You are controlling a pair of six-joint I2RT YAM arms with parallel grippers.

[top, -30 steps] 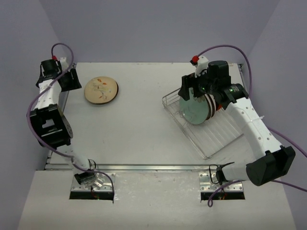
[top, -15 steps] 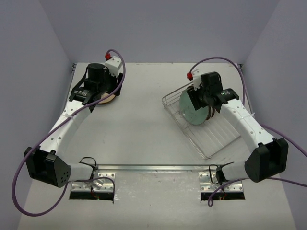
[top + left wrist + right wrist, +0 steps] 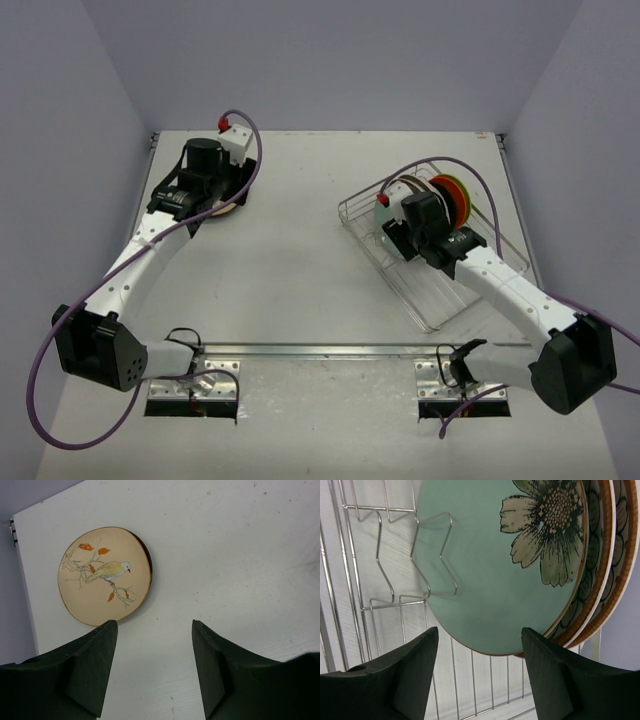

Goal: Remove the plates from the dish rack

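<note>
Left gripper (image 3: 154,630): jaws spread, empty, above the table (image 3: 300,270). Bird plate (image 3: 102,575) lies flat at the table's 10 o'clock, 11 o'clock from the fingers. Dish rack (image 3: 445,290) is at the table's 3 o'clock. Right gripper (image 3: 479,637): jaws apart, nothing held, facing the green flower plate (image 3: 485,580) upright in the rack, with more plates (image 3: 607,555) upright behind it.

Count of plates, rack and arms

One dish rack (image 3: 440,292) stands on the counter (image 3: 300,270), and one bird-painted plate (image 3: 105,575) lies outside it. The right wrist view shows three plates on edge in the rack: a pale green flower plate (image 3: 490,575) and two brown-rimmed patterned plates (image 3: 620,540). The top view adds an orange plate (image 3: 451,195), so the full tally is unclear. There are two arms, the left arm (image 3: 140,265) and the right arm (image 3: 500,288), each with two fingers (image 3: 85,672).
</note>
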